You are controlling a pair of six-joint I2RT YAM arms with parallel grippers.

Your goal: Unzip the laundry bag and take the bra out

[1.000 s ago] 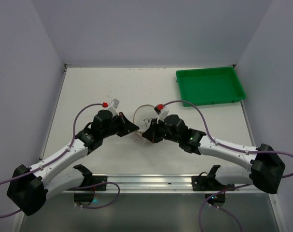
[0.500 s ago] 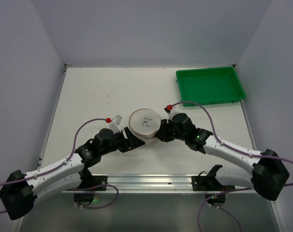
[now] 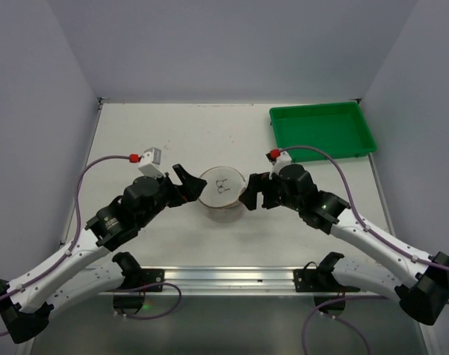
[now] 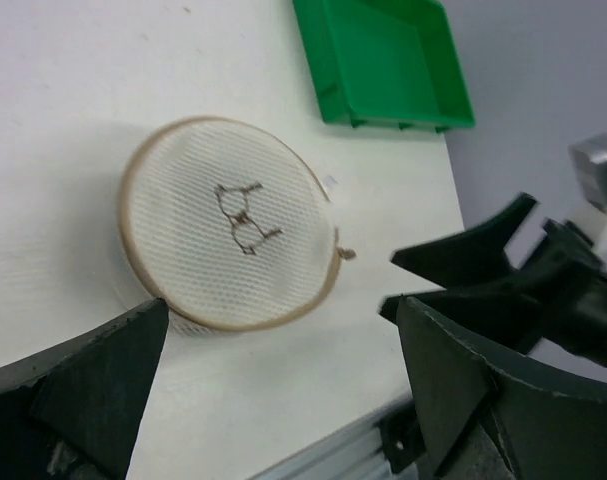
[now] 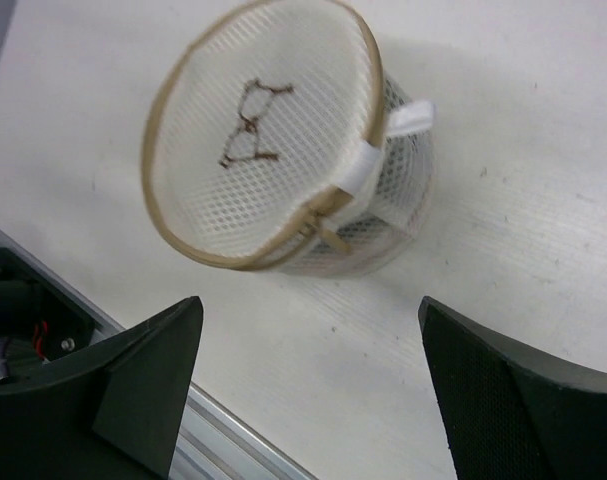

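The laundry bag is a small round cream mesh drum that stands on the table between my two grippers, its flat face with the dark bra pictogram turned up. The left wrist view shows the bag ahead of my left gripper, which is open and holds nothing. My right gripper is also open, short of the bag. A tan zipper pull hangs at the rim under a white tab. Seen from above, the left gripper and right gripper flank the bag without touching it. The bra is hidden.
A green rectangular tray sits at the back right of the table and shows in the left wrist view as well, where the tray is beyond the bag. A metal rail runs along the near table edge.
Both grippers went from shut at the bag's sides to wide open and drew back a little. The bag now rests free on the table.
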